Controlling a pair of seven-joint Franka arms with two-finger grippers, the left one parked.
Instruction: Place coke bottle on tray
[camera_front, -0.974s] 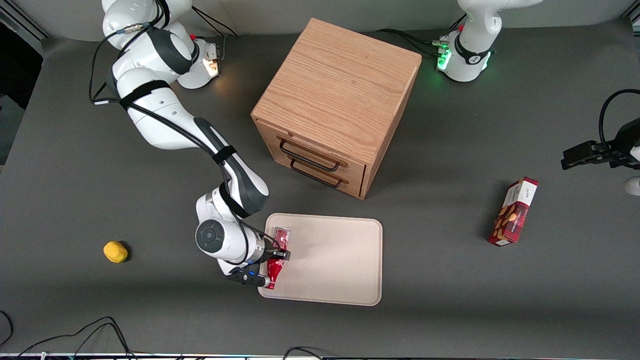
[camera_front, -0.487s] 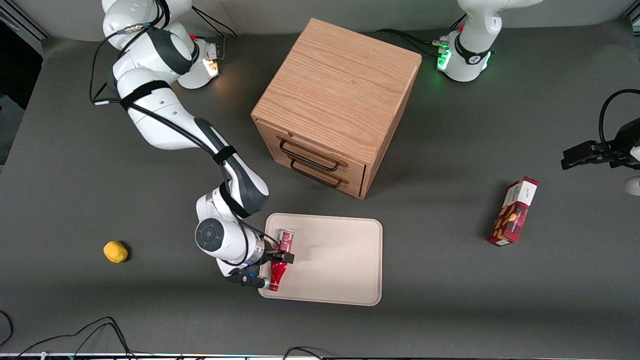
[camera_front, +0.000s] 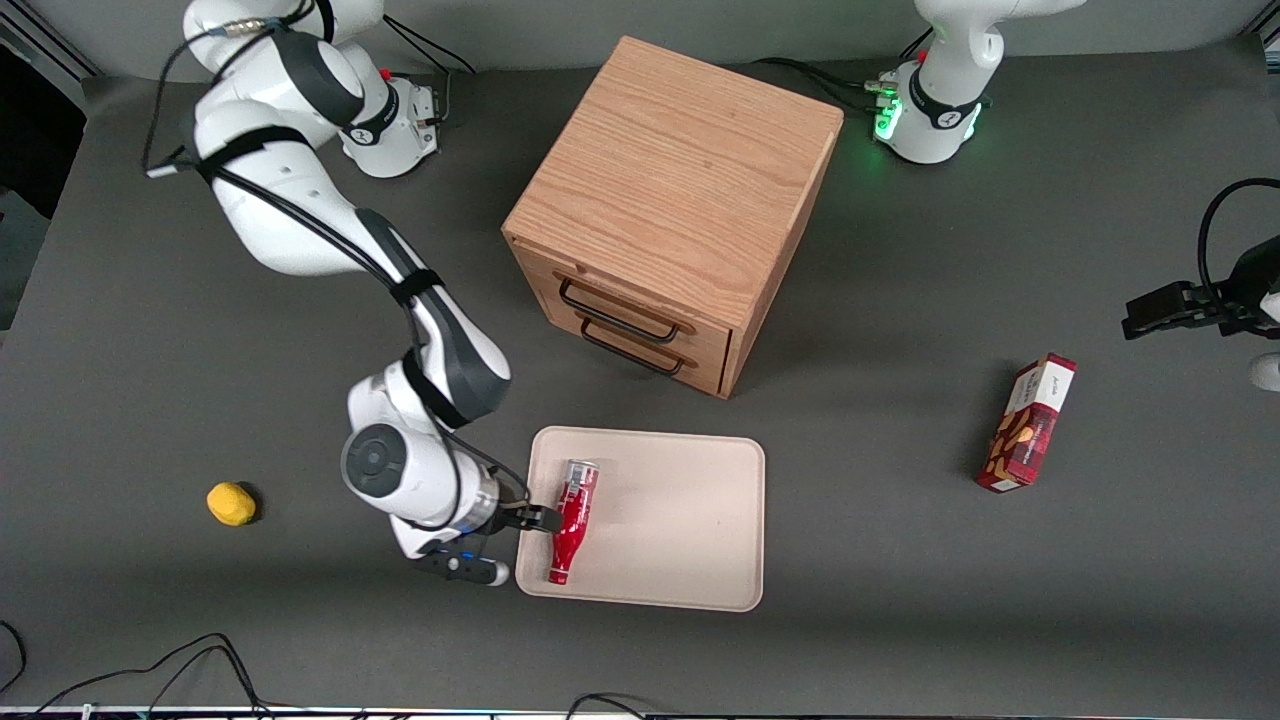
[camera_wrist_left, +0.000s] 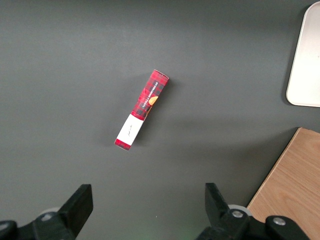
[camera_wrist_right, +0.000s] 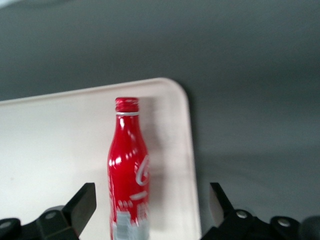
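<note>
The coke bottle (camera_front: 572, 520), red with a red cap and silvery base, lies flat on the pale beige tray (camera_front: 680, 540), close to the tray's edge at the working arm's end, its cap pointing toward the front camera. My right gripper (camera_front: 508, 545) hovers at that tray edge, just beside the bottle. In the right wrist view the gripper (camera_wrist_right: 152, 195) is open, its fingers (camera_wrist_right: 85, 200) spread wide. The bottle (camera_wrist_right: 127, 165) lies between them untouched, on the tray (camera_wrist_right: 55, 145).
A wooden two-drawer cabinet (camera_front: 675, 200) stands farther from the front camera than the tray. A red snack box (camera_front: 1030, 422) lies toward the parked arm's end, also seen from the left wrist (camera_wrist_left: 142, 109). A small yellow object (camera_front: 231, 503) sits toward the working arm's end.
The gripper opened and let go of the bottle, then rose. The bottle now rests on the tray.
</note>
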